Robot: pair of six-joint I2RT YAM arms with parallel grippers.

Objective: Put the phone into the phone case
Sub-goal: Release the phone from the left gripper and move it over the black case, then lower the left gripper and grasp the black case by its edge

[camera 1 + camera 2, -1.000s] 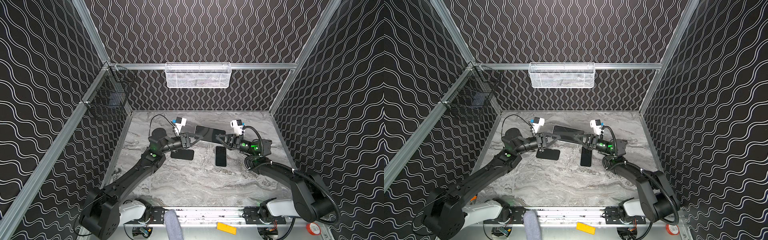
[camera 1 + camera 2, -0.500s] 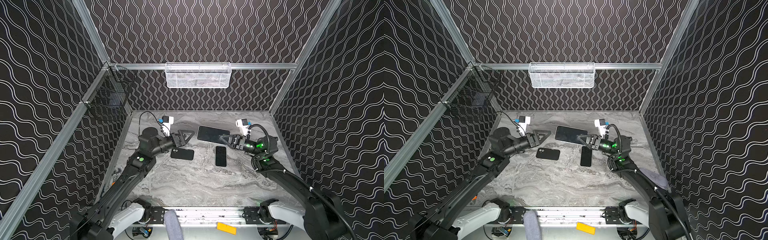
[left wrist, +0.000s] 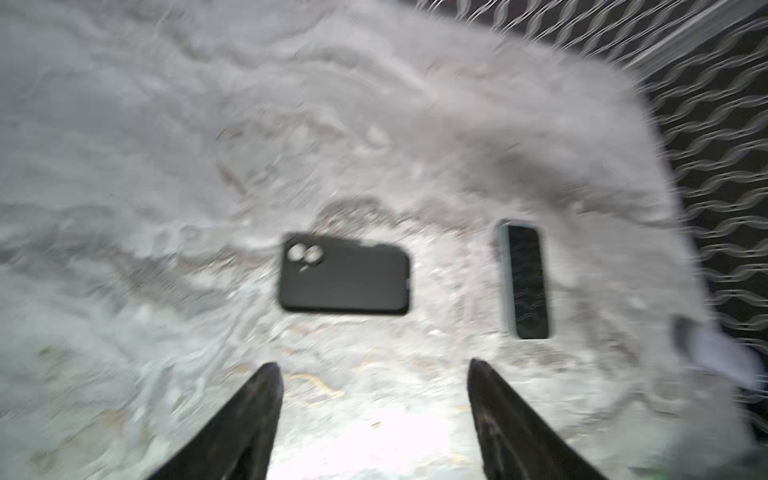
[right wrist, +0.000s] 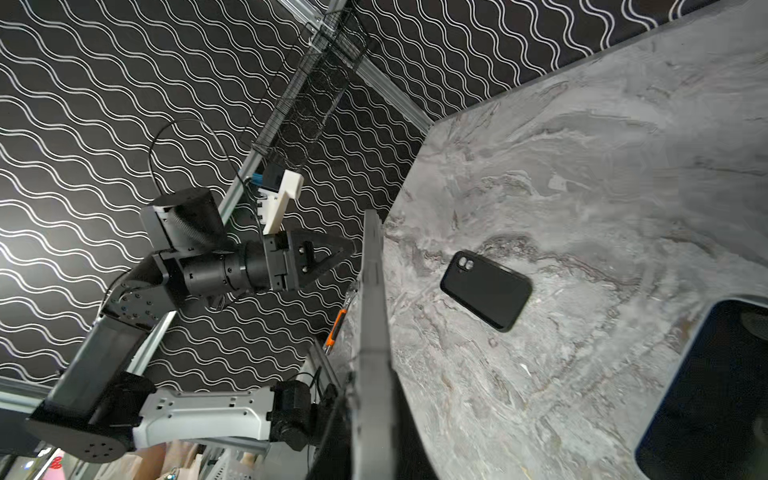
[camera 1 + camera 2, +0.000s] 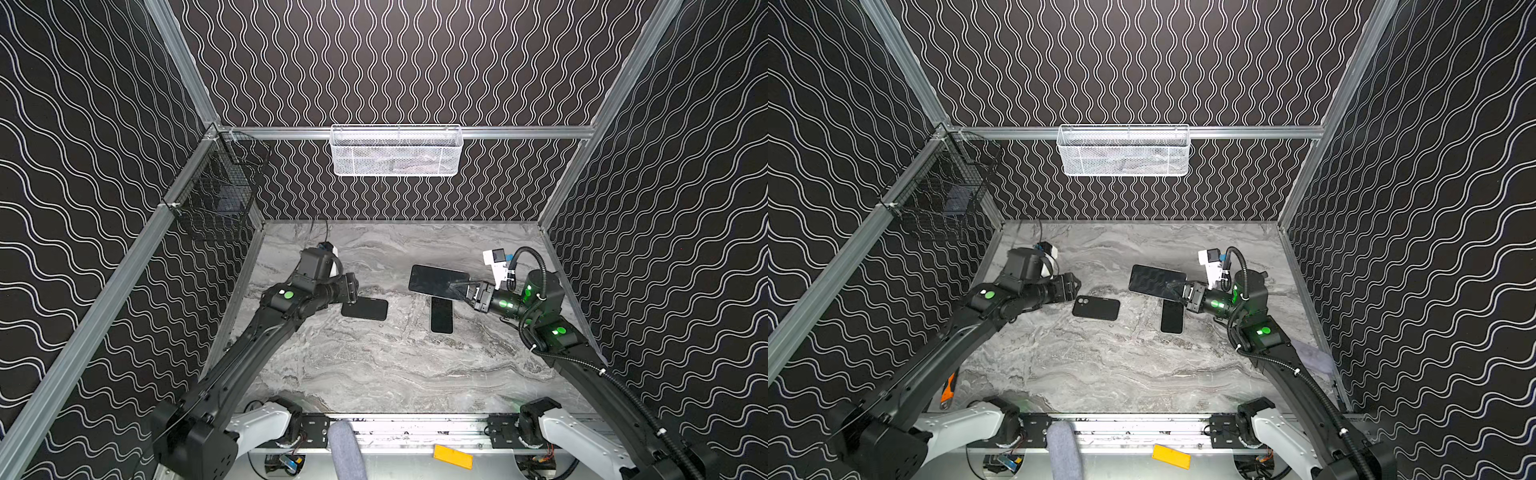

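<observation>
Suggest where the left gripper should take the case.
Case lies flat, apparently open side up, cutout end toward the open left gripper. Likely best: come from above and pinch its two long edges near mid-length. That is its narrow span, and both edges are clear of the phone and of the slab in the right gripper.

Left wrist view blurred; phone [image 4: 706, 395] cut off in right wrist view.
</observation>
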